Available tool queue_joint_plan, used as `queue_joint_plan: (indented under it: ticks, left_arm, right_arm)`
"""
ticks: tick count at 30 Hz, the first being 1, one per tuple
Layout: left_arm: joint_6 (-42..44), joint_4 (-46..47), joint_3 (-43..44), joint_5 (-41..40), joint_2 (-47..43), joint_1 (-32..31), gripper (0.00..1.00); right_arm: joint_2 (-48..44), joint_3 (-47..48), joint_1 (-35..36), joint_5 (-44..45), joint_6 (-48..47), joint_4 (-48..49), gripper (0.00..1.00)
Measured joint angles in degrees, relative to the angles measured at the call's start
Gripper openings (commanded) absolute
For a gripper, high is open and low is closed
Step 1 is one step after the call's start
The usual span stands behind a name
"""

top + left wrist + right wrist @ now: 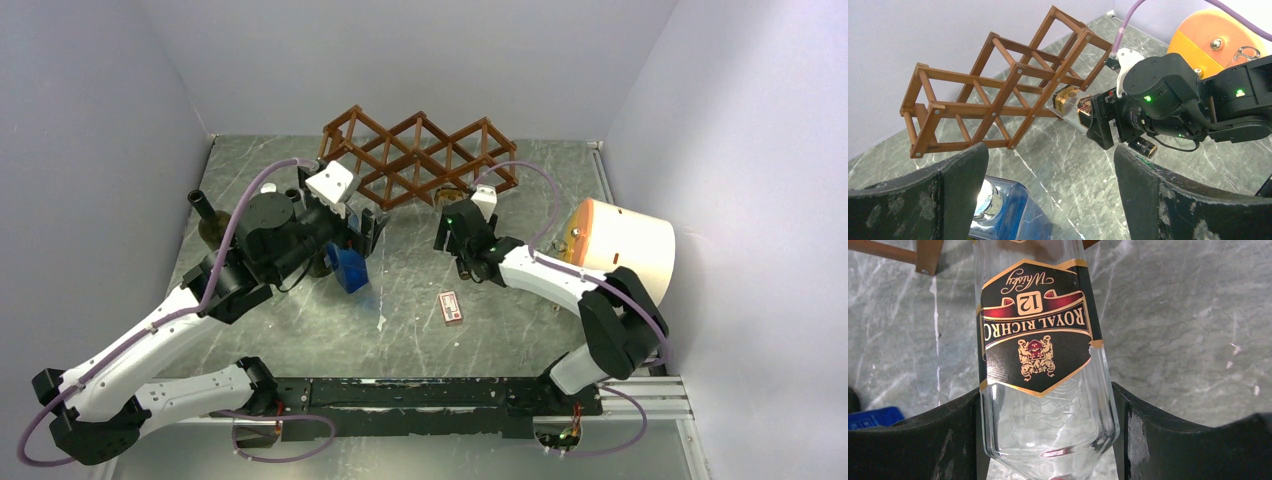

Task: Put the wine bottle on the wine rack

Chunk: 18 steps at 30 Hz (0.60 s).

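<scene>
Your right jaws are clamped on the wine bottle (pixel 1043 365), one finger pressed to each side of its clear glass body. The marble shows straight through the glass, and a black and gold label faces the wrist camera upside down. The bottle's far end reaches the lower right edge of the wine rack (pixel 1048 90), which stands on the far side of the table (pixel 300 320). You cannot tell whether the bottle already sits inside a cell.

Your left jaws are spread wide and hold nothing. They hang just over a blue bottle (pixel 1008 210) with a shiny silver cap (pixel 985 200), whose contents cannot be made out. A dark bottle (pixel 205 222) stands near the table's left edge. A pale drum with an orange face (pixel 625 245) lies on its side at the right, and a small red and white box (pixel 451 307) lies flat between the arms.

The table is grey-green veined marble, closed in by plain pale walls on three sides.
</scene>
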Motion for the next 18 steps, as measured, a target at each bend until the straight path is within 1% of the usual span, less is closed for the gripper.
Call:
queue_joint_plan:
  ticks: [5,10,18]
  left_arm:
    - [0.00,-0.02,0.00,0.15,-0.13,0.00,0.99]
    - [-0.04,0.02,-0.02,1.14,-1.01,0.00,0.98]
    - [-0.04,0.04,-0.24,1.66,-1.18,0.00,0.98]
  right_arm:
    - [1.81,-1.42,-1.14,-1.95,1.66,7.08,0.00]
    - [5.90,-0.94,-1.70,-2.45,4.02,12.59,0.00]
    - [10.27,0.33,-2.32,-1.73,6.12,18.49,0.00]
